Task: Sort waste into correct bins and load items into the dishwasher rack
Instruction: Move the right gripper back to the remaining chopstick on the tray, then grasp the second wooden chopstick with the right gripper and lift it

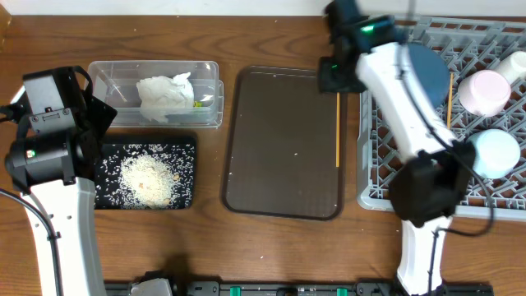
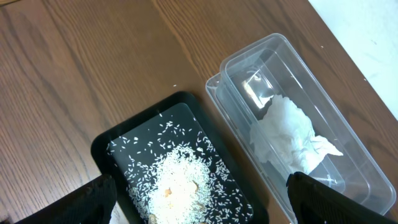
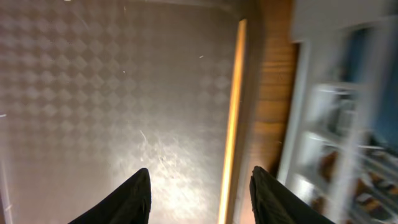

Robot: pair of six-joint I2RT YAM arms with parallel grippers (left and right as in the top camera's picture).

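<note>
On the wooden counter (image 1: 271, 255), the rice (image 1: 148, 174) lies heaped in the black tray (image 1: 187, 144). Just behind it, the clear tub (image 1: 107, 74) holds the crumpled napkin (image 1: 166, 94), with a bit of the wrapper (image 1: 196, 103) beside the napkin. The left gripper (image 2: 199, 208) hangs above these two bins, its fingers spread wide and holding nothing. One chopstick (image 1: 338, 131) lies along the right edge of the brown serving tray (image 1: 279, 164). The right gripper (image 3: 200, 199) hovers over that tray's far right corner, its fingers apart and empty, with the chopstick running between them in the right wrist view. The grey rack (image 1: 370, 193) on the right holds the dark-blue bowl (image 1: 433, 70), the white-pinkish bowl (image 1: 485, 90), the light-blue bowl (image 1: 497, 152) and a second chopstick (image 1: 449, 99).
</note>
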